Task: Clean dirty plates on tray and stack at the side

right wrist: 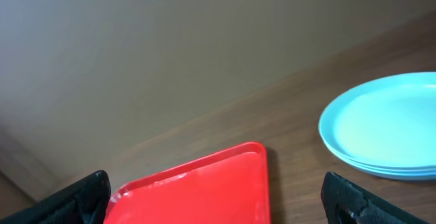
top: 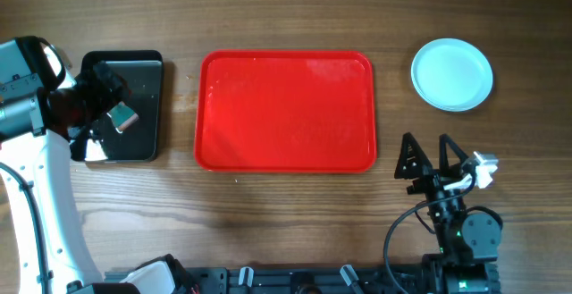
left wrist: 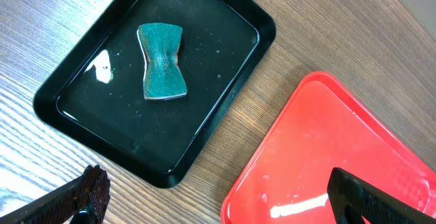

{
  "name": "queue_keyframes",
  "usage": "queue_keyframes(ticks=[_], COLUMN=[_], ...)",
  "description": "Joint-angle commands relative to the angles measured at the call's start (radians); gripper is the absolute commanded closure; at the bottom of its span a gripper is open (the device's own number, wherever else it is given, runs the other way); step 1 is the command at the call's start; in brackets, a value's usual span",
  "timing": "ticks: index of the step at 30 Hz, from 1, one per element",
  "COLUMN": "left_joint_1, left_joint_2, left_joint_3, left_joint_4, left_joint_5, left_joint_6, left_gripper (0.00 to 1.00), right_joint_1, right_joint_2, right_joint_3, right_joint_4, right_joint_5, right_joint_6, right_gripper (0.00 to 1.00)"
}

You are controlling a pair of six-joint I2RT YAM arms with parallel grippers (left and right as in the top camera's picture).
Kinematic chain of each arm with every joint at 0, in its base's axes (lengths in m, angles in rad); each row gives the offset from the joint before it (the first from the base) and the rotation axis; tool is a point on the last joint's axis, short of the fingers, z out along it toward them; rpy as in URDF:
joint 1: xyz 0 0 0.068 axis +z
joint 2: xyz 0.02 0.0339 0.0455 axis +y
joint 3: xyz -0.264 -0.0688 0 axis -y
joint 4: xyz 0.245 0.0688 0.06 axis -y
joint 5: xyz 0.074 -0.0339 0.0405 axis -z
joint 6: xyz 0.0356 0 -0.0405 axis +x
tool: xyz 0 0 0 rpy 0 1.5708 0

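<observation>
Left pincer [left wrist: 216, 188] and right pincer [top: 429, 157] both gape wide, holding nothing (sponge [left wrist: 162, 60] lies in black tray [left wrist: 204, 88]).

Brown wood-grain tabletop [top: 286, 214] with darker streaks running left to right, filling the overhead view, plain matte beige-grey wall [right wrist: 170, 47] rising behind its far edge in the right wrist view, soft even light, wall shading cooler and bluish toward the upper left

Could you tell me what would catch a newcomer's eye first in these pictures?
The large red tray in the middle of the table stands out at once. To its right, toward the far edge, sit the pale blue plates, stacked; to its left lies a black tray holding a teal sponge.
</observation>
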Motion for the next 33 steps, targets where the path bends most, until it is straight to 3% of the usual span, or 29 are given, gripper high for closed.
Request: queue_keyframes(ticks=[1, 7, 15, 33], left_joint_1=[0.001, 0.001, 0.001, 0.001], left_joint_2=[0.002, 0.002, 0.002, 0.002], left_joint_3=[0.004, 0.004, 0.004, 0.004], left_joint_4=[0.003, 0.003, 0.003, 0.003], left_joint_5=[0.011, 0.011, 0.011, 0.011], left_joint_6=[-0.008, -0.008, -0.008, -0.008], left_gripper=[0.0, 0.0, 0.0, 0.0], right_joint_1=[0.007, 0.007, 0.007, 0.007], right_joint_2=[-0.014, -0.014, -0.014, -0.014], right_joint_3=[-0.011, -0.011, -0.011, -0.011], right_joint_4=[0.01, -0.015, -0.015, -0.014], right_joint_5=[0.054, 0.054, 0.064, 0.061], right_joint_6=[-0.115, -0.466, -0.533, -0.531], right_gripper=[0.0, 0.0, 0.0, 0.0])
